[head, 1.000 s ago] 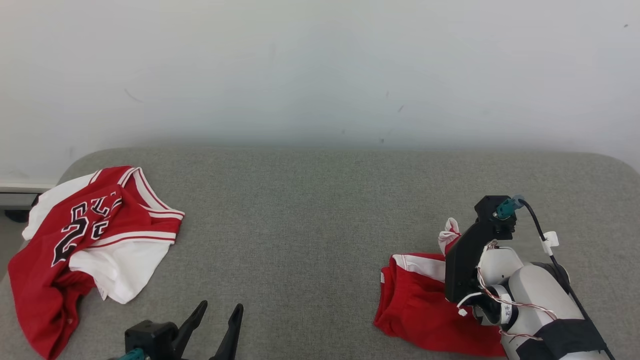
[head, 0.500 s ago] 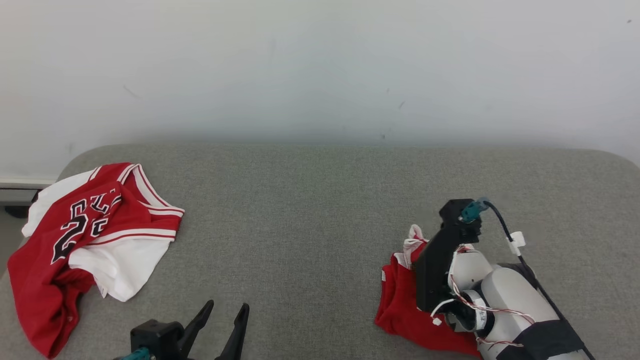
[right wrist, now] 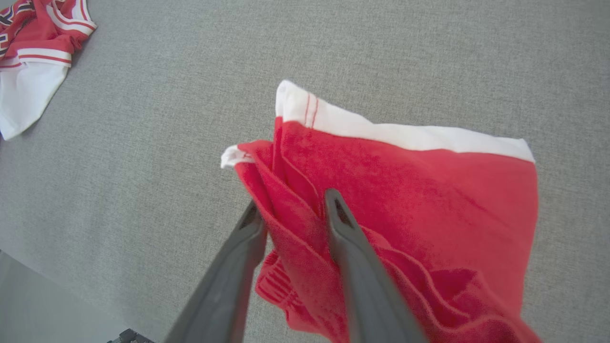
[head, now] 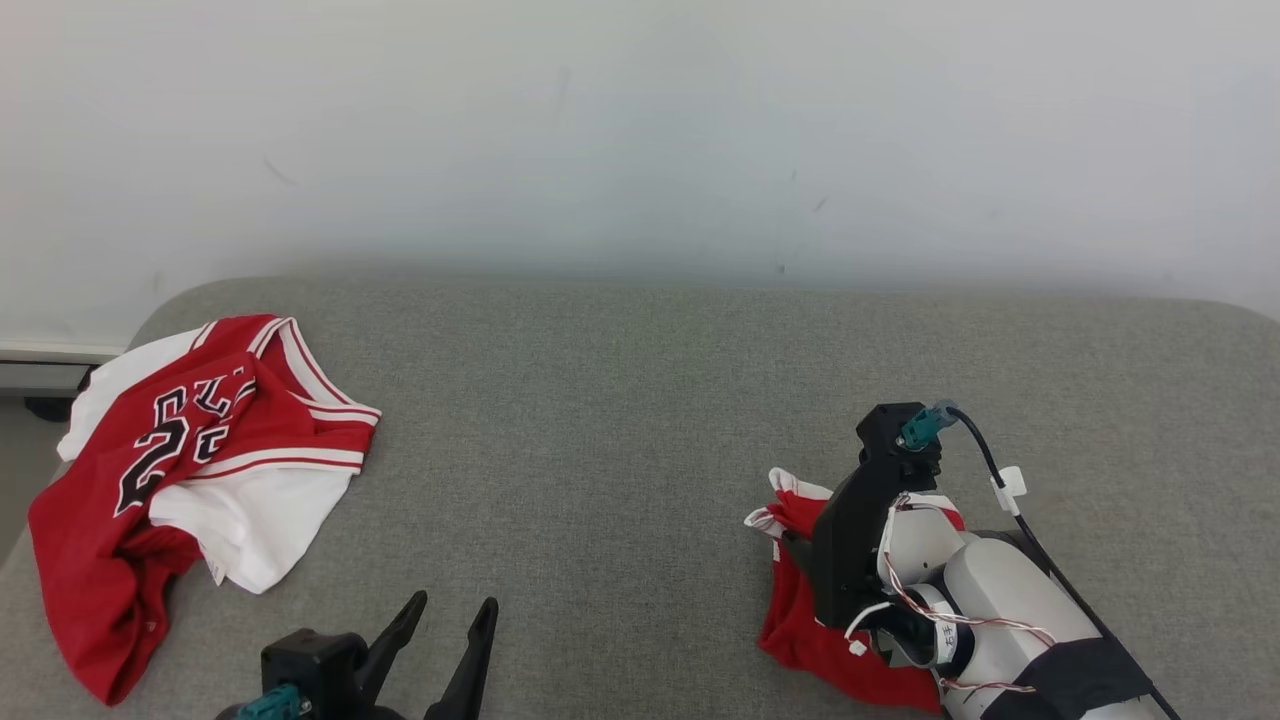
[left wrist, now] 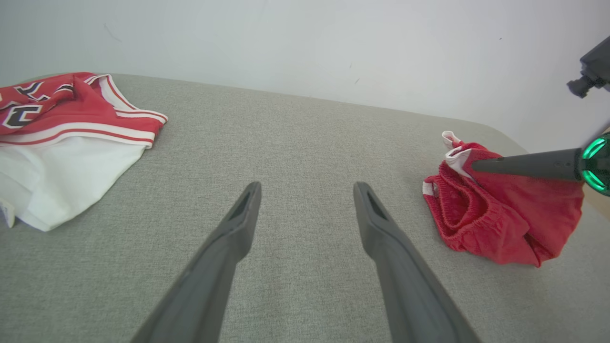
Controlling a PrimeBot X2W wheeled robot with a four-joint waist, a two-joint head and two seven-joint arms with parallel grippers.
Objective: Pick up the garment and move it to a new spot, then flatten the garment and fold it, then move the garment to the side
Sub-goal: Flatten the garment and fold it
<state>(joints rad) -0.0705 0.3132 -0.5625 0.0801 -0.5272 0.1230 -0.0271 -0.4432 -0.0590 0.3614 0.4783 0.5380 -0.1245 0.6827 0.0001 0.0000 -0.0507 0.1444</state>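
The garment, red shorts with white trim (head: 795,620), lies bunched on the grey padded surface at the right, partly hidden under my right wrist. In the right wrist view my right gripper (right wrist: 290,205) has its fingers parted, and a loose fold of the red shorts (right wrist: 405,190) still stands between them. From the left wrist view, the shorts (left wrist: 500,214) rest on the surface with one right finger (left wrist: 524,164) laid over them. My left gripper (head: 452,603) hovers open and holds nothing at the front left, well clear of the shorts (left wrist: 307,186).
A red and white jersey with black numbers (head: 200,440) lies crumpled at the left end of the grey surface (head: 620,420), partly hanging over its edge. A pale wall rises right behind. Bare grey fabric stretches between the jersey and the shorts.
My right arm has moved left, dragging the held cloth of the shorts along. Its fingers, closed on the cloth before, have now parted. The head camera has shifted slightly.
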